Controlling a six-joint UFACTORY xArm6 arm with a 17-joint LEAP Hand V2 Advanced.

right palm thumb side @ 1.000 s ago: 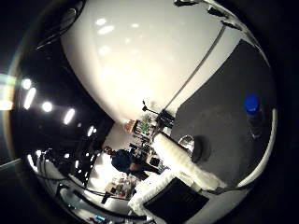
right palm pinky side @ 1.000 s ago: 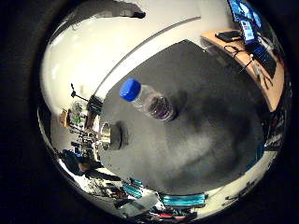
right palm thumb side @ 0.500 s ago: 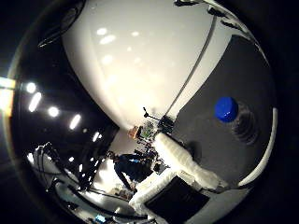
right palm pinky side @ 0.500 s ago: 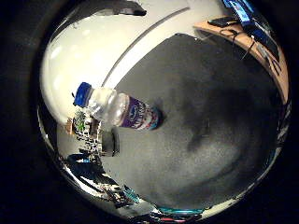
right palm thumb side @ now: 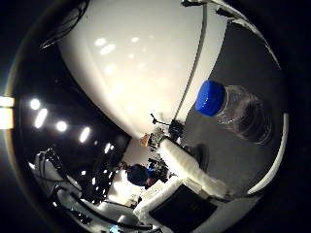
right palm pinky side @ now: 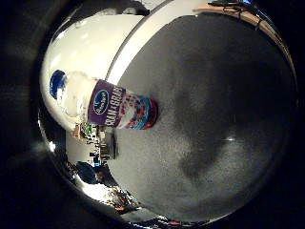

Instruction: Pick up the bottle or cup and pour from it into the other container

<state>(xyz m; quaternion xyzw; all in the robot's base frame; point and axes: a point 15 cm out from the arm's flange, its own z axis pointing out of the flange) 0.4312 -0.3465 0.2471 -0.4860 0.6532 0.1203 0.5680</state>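
A clear plastic bottle (right palm pinky side: 112,104) with a blue cap and a purple label stands upright on the dark grey table (right palm pinky side: 210,114), near its edge. It fills a good part of the little finger side palm view, so it is close to the palm. The thumb side palm view shows its blue cap and clear body (right palm thumb side: 233,107). A small metal cup (right palm pinky side: 108,143) stands on the table just past the bottle, partly hidden. My right hand (right palm thumb side: 190,171) shows one white finger, stretched out straight, away from the bottle. It holds nothing.
The table's rounded edge (right palm pinky side: 129,52) runs behind the bottle, with a white wall (right palm thumb side: 136,68) beyond it. Room clutter and stands (right palm thumb side: 160,131) lie past the edge. A wooden desk (right palm pinky side: 250,10) stands at the far side.
The hand has moved closer to the bottle, which now looks larger in both views. The bottle stands where it was on the table.
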